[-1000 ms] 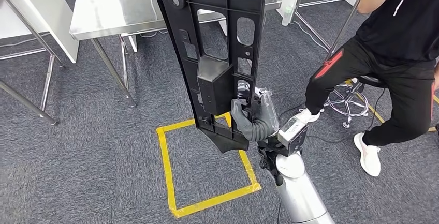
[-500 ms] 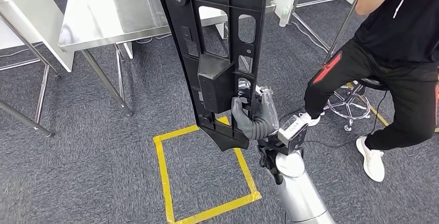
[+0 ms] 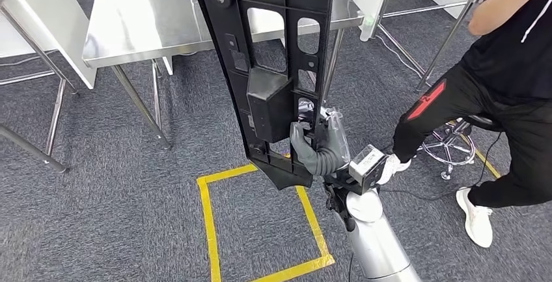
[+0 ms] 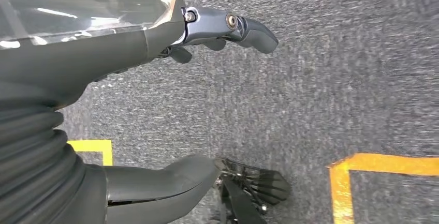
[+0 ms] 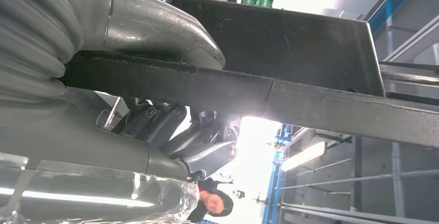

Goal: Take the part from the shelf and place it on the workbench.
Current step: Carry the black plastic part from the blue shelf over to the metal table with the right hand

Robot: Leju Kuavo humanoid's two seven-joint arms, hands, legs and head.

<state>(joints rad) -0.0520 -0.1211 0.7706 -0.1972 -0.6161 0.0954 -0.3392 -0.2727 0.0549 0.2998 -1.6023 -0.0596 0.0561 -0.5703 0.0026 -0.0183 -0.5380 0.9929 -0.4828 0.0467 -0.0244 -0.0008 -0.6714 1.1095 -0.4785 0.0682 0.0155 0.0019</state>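
From my head, the steel workbench (image 3: 143, 21) has swung a little nearer since a moment ago, because I am walking, and the long black panel (image 3: 273, 54) stands upright before it, clamped low down in my right hand (image 3: 319, 145). At my left wrist, my left hand (image 4: 129, 94) hangs over carpet, fingers apart, empty. At my right wrist, my thumb and fingers pinch the panel's edge; setting down comes next, I judge.
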